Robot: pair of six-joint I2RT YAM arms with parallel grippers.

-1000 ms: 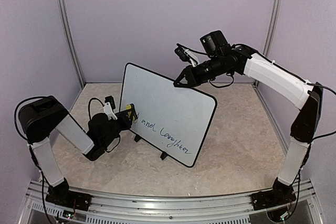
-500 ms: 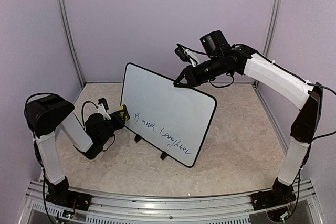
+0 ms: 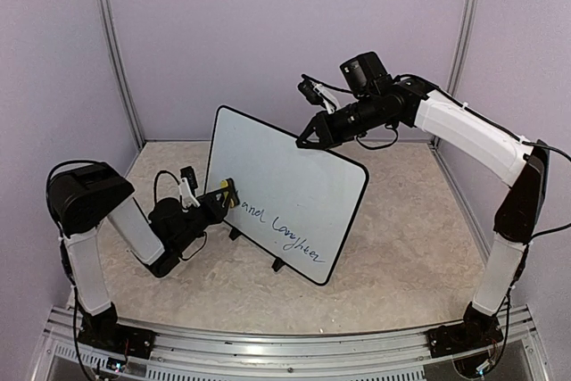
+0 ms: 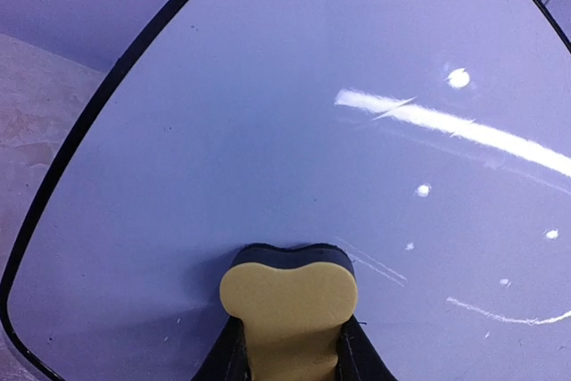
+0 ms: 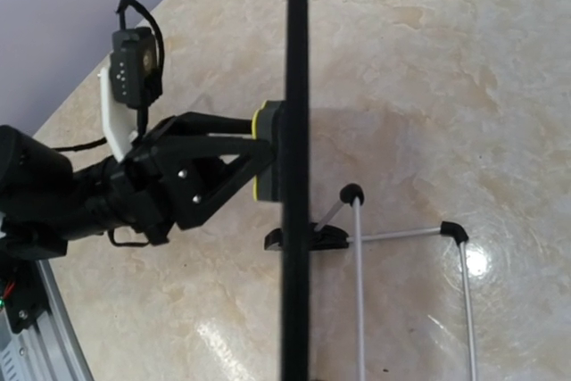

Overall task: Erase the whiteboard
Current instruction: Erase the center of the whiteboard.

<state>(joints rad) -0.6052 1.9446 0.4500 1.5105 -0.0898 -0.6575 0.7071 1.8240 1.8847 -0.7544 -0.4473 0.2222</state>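
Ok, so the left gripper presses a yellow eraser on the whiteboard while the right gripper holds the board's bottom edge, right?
Not quite. The top external view shows the right gripper holding the whiteboard by its top edge, not the bottom. The left gripper does press the yellow eraser on it.

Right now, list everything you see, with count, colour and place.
whiteboard: one, white with black frame, propped up mid-table.
handwriting: one line, dark, board's lower part.
eraser: one, yellow with dark pad, against the board's left side.
stand: one, white wire with black feet, behind the board.
table: one, beige marbled, under everything.
left gripper: one, black, shut on the eraser.
right gripper: one, black, shut on the board's top edge.
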